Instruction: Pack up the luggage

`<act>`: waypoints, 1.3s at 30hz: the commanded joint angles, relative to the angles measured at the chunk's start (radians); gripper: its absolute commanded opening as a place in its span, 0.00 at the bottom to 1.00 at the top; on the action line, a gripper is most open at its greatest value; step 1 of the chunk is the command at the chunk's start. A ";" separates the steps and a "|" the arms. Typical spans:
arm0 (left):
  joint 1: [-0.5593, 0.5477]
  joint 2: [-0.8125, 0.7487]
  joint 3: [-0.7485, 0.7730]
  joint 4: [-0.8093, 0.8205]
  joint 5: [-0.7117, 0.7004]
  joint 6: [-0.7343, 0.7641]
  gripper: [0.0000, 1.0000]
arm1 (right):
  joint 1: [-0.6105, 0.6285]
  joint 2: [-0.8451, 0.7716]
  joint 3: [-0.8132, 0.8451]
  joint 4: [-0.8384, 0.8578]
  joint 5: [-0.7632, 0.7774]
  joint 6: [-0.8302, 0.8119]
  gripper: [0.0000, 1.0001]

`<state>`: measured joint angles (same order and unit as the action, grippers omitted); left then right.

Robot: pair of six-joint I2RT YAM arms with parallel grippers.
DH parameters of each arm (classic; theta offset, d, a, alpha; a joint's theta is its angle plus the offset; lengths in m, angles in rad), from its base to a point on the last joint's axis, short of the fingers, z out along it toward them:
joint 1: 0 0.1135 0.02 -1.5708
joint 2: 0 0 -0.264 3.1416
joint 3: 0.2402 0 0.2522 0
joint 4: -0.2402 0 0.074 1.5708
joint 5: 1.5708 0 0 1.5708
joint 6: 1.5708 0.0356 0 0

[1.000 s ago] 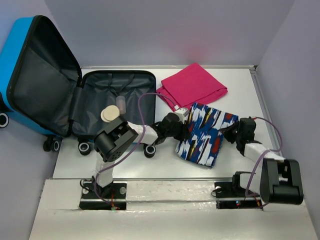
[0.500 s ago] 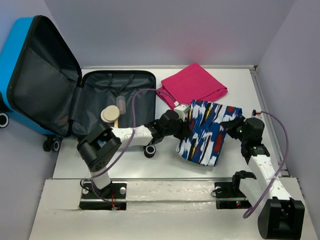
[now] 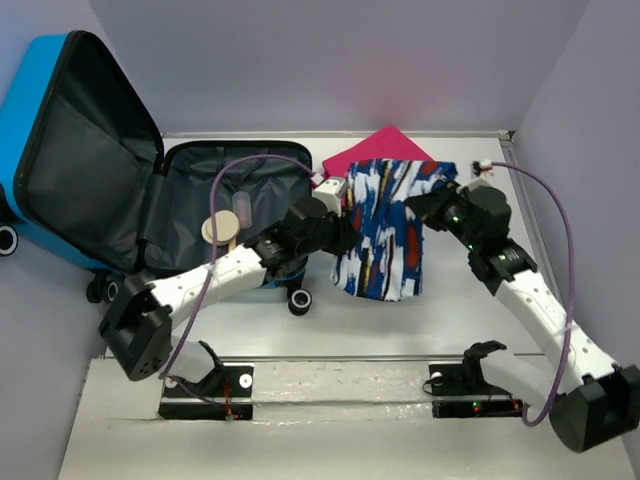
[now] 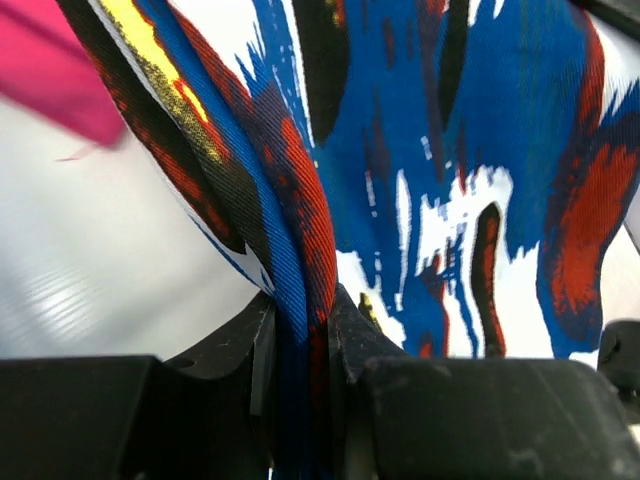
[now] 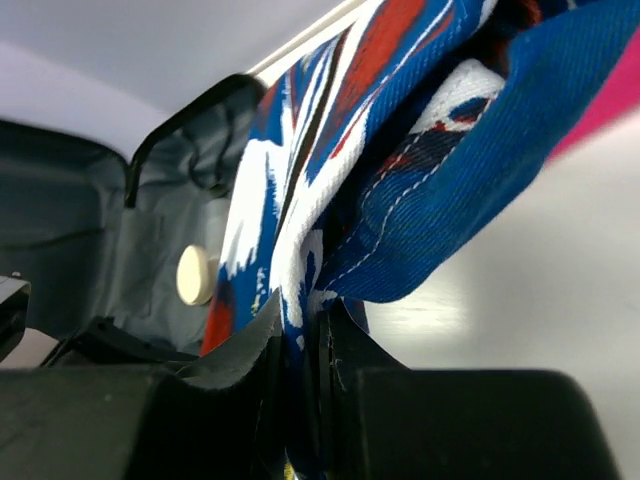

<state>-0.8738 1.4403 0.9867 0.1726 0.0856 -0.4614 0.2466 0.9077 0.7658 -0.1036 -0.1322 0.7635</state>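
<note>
Two wrist views, cloth [image 4: 420,200] pinched, overhead alone, blue-shelled luggage [image 3: 25,120]

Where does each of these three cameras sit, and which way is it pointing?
Top: above and behind the arms, looking down on table, luggage, both whole arms.
Left wrist: on the left gripper, facing the cloth it pinches; fingers show.
Right wrist: on the right gripper, facing the luggage past the pinched cloth; fingers show.
Both wrist views share the cloth.
</note>
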 commanded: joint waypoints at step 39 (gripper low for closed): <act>0.831 -0.437 0.050 -0.298 -0.148 0.041 0.99 | 0.243 1.068 0.865 -0.163 0.179 -0.358 0.53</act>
<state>0.0444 1.0599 1.0756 -0.1825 -0.0826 -0.4274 0.4992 1.8858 1.5787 -0.2016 -0.0475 0.5404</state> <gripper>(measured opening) 0.990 0.536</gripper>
